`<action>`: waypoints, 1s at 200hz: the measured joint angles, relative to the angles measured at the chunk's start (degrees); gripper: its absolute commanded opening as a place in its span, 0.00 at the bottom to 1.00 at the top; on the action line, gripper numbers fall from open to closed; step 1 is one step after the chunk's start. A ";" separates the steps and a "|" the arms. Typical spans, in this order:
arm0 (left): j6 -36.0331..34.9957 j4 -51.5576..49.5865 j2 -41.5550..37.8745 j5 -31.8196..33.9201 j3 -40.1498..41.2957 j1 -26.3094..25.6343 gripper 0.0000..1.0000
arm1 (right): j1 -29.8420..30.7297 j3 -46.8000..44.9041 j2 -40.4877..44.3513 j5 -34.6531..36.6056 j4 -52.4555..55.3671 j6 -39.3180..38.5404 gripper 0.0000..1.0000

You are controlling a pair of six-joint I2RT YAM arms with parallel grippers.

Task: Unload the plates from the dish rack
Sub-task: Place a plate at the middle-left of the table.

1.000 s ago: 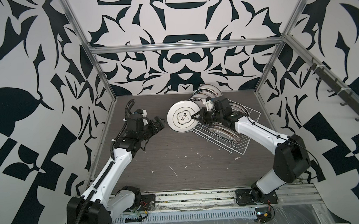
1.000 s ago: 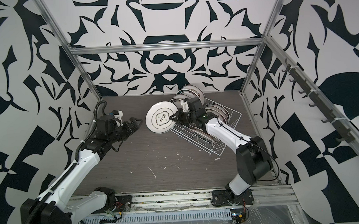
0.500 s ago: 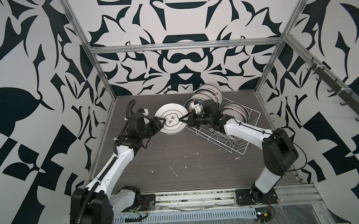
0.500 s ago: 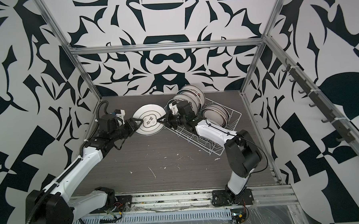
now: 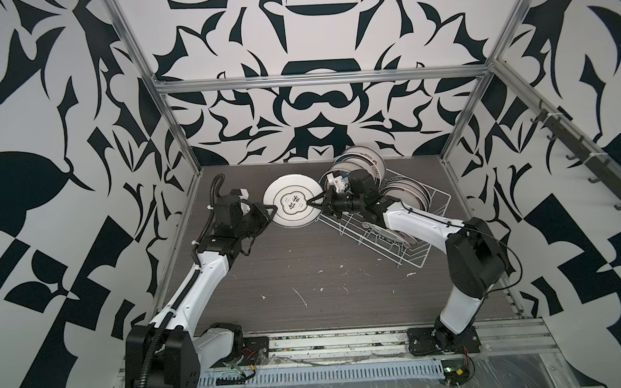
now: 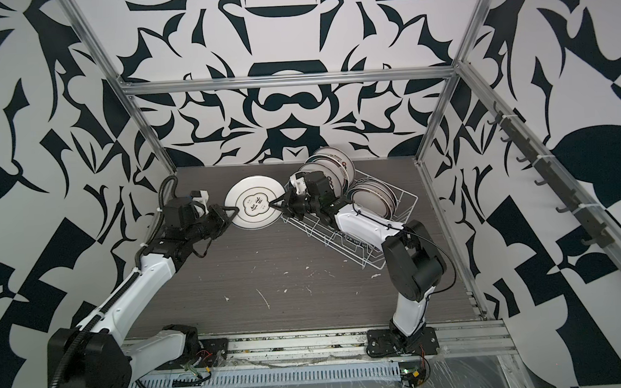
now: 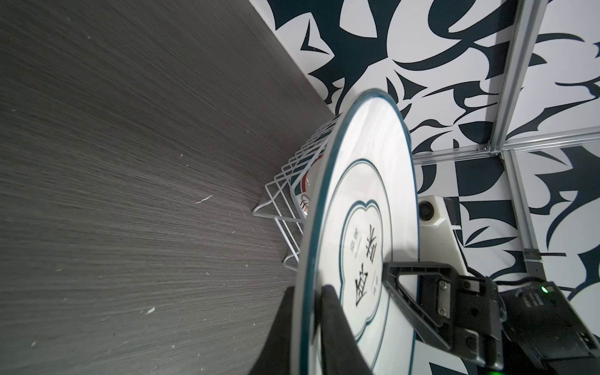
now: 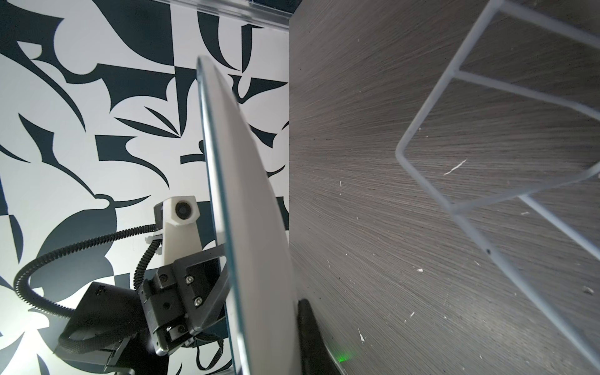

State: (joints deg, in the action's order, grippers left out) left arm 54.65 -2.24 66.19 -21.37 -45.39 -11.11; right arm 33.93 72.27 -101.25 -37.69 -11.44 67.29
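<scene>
A white plate (image 5: 290, 188) (image 6: 253, 190) with a dark green rim and characters in its middle hangs tilted above the table, left of the dish rack (image 5: 421, 267) (image 6: 376, 268). My left gripper (image 5: 271, 213) (image 6: 232, 210) (image 7: 308, 292) is shut on its left rim, one finger on each face. Opposite it, my right gripper (image 5: 311, 202) (image 6: 273, 203) (image 8: 269, 324) is shut on the right rim. Several more plates (image 5: 406, 194) (image 6: 374, 199) stand in the rack.
The white wire rack (image 7: 279, 185) (image 8: 422, 130) lies at an angle at the table's back right. Another group of plates (image 5: 361, 160) (image 6: 333, 161) leans at its far end near the back wall. Small white scuffs mark the dark table (image 5: 306, 292).
The right arm carried the plate leftward away from the rack. The left arm reached in and its open jaws shut on the plate's left rim.
</scene>
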 measured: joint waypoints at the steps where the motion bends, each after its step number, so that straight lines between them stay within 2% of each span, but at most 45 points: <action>1: 0.00 -0.02 0.00 -0.07 0.00 0.04 0.00 | 0.00 0.04 -0.07 0.02 0.00 0.00 0.19; 27: -1.11 -0.07 -0.20 -1.27 0.00 1.05 0.00 | 0.79 1.29 -1.27 0.72 2.71 -1.51 0.37; 63: -2.67 -3.87 -1.70 -3.48 0.00 4.98 0.00 | 1.77 7.87 -1.97 4.79 15.45 -9.84 0.46; 99: -5.77 -10.54 -5.75 -3.17 0.00 12.17 0.00 | 1.86 18.84 -1.95 14.51 31.47 -22.86 0.48; 141: -9.44 -17.35 -6.49 0.76 -0.24 18.69 0.00 | 1.77 29.92 -1.95 28.96 49.27 -39.32 0.48; 174: -10.69 -19.17 -4.15 3.48 -0.48 21.64 0.00 | 1.77 31.65 -0.98 41.62 56.92 -49.64 0.48; 200: -11.13 -18.97 -0.90 4.96 -0.57 23.43 0.00 | 1.73 31.17 -0.17 48.41 59.69 -55.21 0.49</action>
State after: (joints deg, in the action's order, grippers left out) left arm 43.53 -21.21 65.30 -16.40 -45.95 12.32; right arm 35.66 103.44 -101.43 10.72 48.25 12.08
